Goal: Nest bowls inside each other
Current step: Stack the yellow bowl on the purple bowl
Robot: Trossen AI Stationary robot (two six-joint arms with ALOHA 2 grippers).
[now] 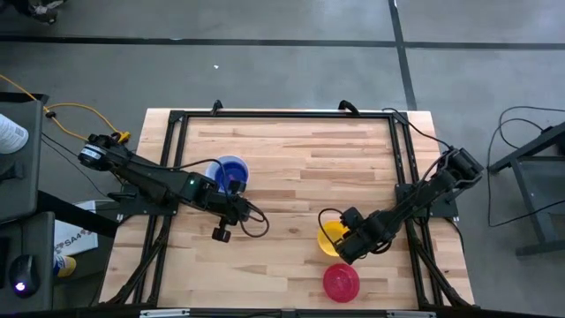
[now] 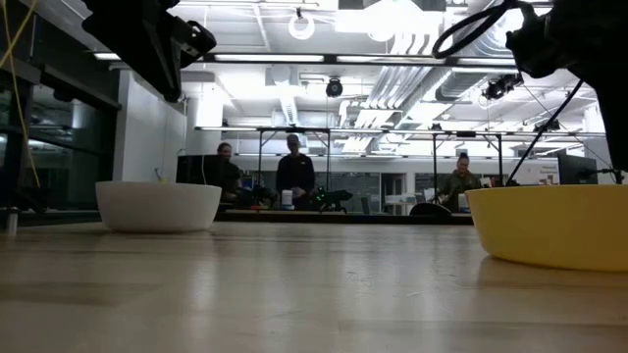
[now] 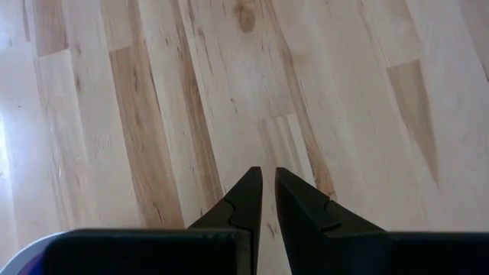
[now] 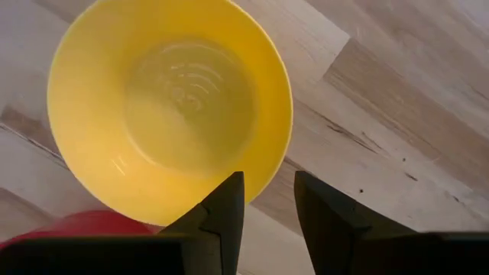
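Bright ceiling lamps (image 2: 392, 18) glare behind the dim, blurred pale wooden tabletop (image 2: 294, 294); overhead light is even, shadows soft.

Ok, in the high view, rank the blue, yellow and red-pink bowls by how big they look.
1. Red-pink bowl: the only one showing whole.
2. Blue bowl and yellow bowl: unsure. The left arm crosses the blue one and the right arm covers much of the yellow one, so I can't rank them against each other or firmly against the red-pink one.
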